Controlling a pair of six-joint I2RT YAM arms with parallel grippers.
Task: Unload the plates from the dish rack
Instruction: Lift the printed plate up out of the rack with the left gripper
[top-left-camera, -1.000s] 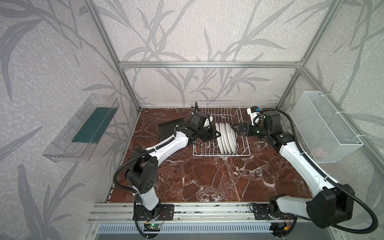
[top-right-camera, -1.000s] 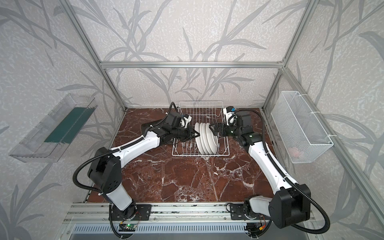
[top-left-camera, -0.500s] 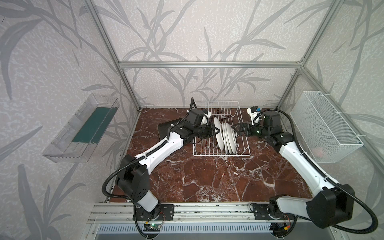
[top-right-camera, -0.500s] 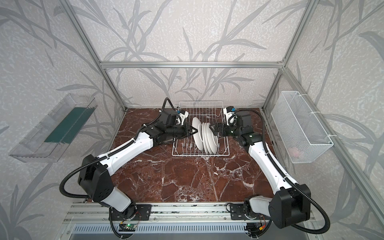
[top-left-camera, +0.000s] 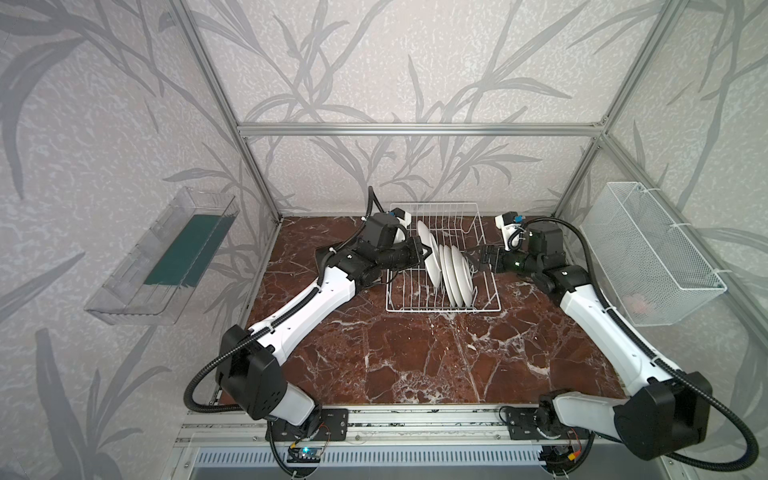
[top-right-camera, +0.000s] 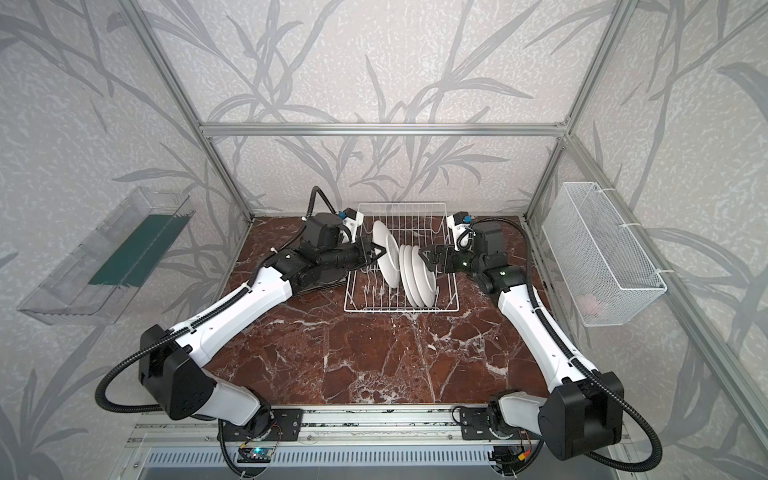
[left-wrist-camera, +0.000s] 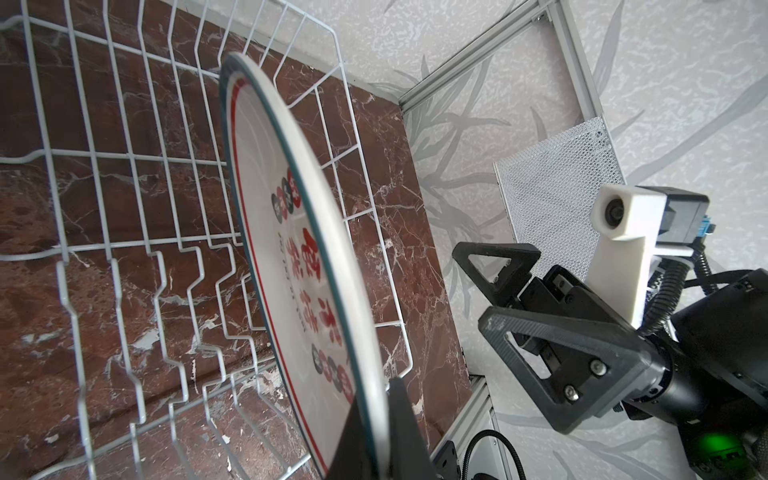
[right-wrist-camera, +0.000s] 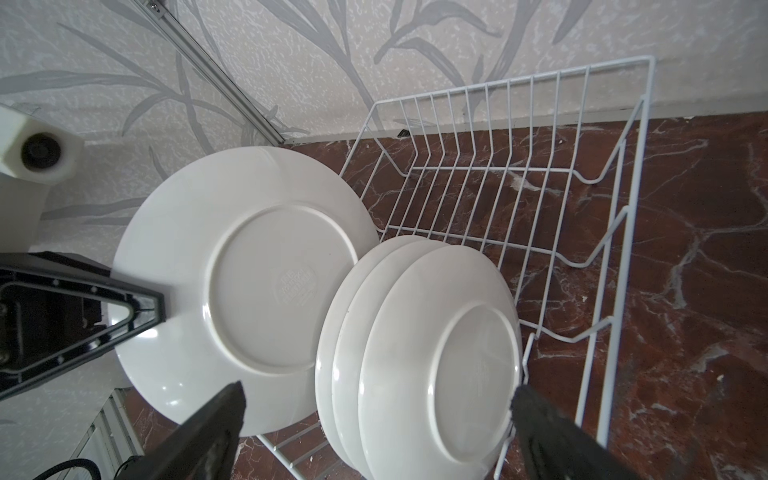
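Since a second ago, the left end effector (top-left-camera: 420, 252) has drawn one round plate (top-left-camera: 430, 259) off the stack toward the dish rack's (top-left-camera: 441, 309) far-left side. It is clamped on the rim, and the plate is on edge and tilted. Whether the low edge clears the prongs I cannot tell. Three plates (top-left-camera: 457, 279) stand in the rack. The right end effector (right-wrist-camera: 376, 395) is wide open just beside them, holding nothing.

Risks:
- The thin rim pinch may let the plate pivot or slip.
- A snagged prong could drag the rack across the bench (top-left-camera: 415, 365).
- The right fingers might topple the three.
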